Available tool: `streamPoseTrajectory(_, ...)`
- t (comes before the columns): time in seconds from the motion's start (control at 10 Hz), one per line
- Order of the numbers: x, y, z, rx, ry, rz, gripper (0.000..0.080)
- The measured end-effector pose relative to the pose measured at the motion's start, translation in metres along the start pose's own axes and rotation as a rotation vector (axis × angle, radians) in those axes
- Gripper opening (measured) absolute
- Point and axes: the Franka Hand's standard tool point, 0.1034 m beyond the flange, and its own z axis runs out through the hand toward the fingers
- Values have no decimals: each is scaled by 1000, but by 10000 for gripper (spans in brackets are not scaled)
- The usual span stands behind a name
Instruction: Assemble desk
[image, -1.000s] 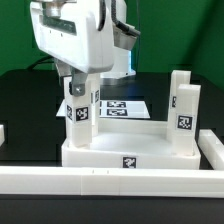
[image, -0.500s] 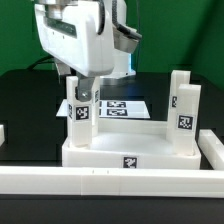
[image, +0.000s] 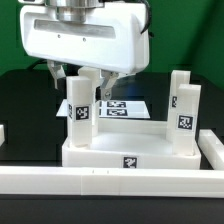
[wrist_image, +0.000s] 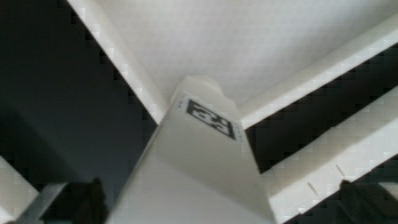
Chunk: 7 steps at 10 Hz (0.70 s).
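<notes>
Four legs stand upright in the desk slab (image: 125, 150), and my tool (image: 80, 78), fingers apart astride the leg (image: 80, 112) nearest the marker board (image: 125, 106), should lift straight up without nudging it.

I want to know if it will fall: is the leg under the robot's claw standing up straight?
Standing upright. The leg rises straight from the slab's corner, and the gripper fingers sit open on either side of it.
</notes>
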Motion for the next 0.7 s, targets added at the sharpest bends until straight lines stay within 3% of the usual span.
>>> streamPoseTrajectory(0.3,1,1,0,-3,3,-236,649)
streamPoseTrajectory(0.4,0,1,2,-20,20,-376,649)
streamPoseTrajectory(0.7,-7,5,4,-36,23,-621,649)
